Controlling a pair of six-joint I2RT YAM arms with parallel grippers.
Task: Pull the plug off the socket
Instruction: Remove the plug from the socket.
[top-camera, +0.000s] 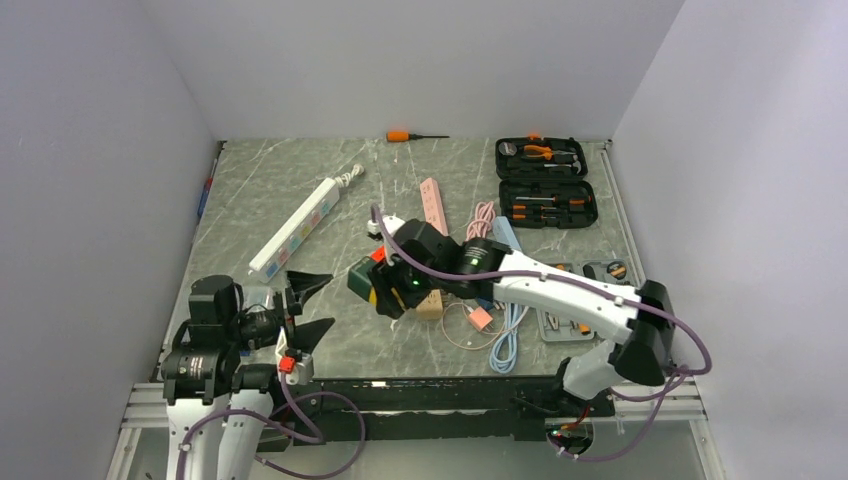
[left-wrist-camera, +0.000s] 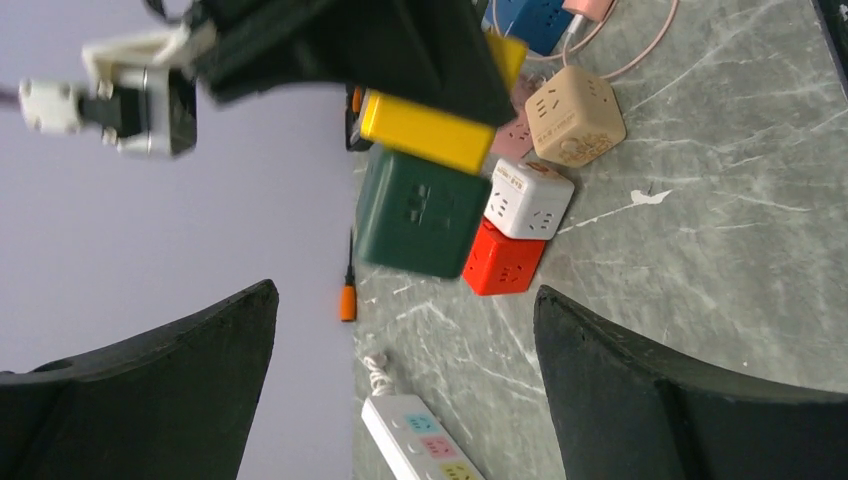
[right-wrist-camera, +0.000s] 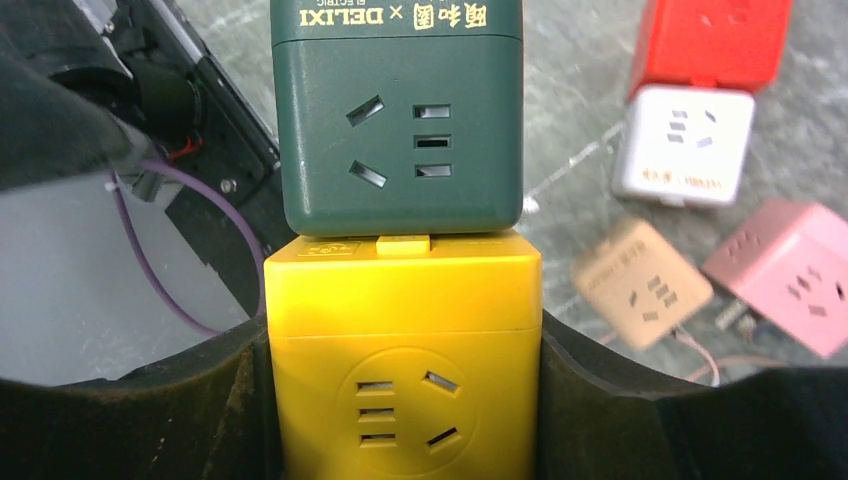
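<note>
My right gripper (right-wrist-camera: 400, 335) is shut on a yellow cube plug adapter (right-wrist-camera: 400, 370), one finger on each side. The yellow cube is plugged into a dark green cube socket (right-wrist-camera: 400, 140), and the two sit flush together. In the top view the right gripper (top-camera: 385, 290) holds the pair (top-camera: 362, 277) well above the table, left of centre. My left gripper (top-camera: 315, 305) is open and empty a little to the left of the pair. Its wrist view shows the green cube (left-wrist-camera: 420, 210) and yellow cube (left-wrist-camera: 430, 130) ahead, beyond the open gripper (left-wrist-camera: 405, 295).
Red (left-wrist-camera: 503, 262), white (left-wrist-camera: 528, 198), beige (left-wrist-camera: 575, 115) and pink cube sockets lie close behind the pair. A white power strip (top-camera: 297, 226) lies at the left, a pink strip (top-camera: 433, 205) and cables (top-camera: 505, 335) in the middle. An open tool case (top-camera: 545, 180) and an orange screwdriver (top-camera: 405, 135) lie at the back.
</note>
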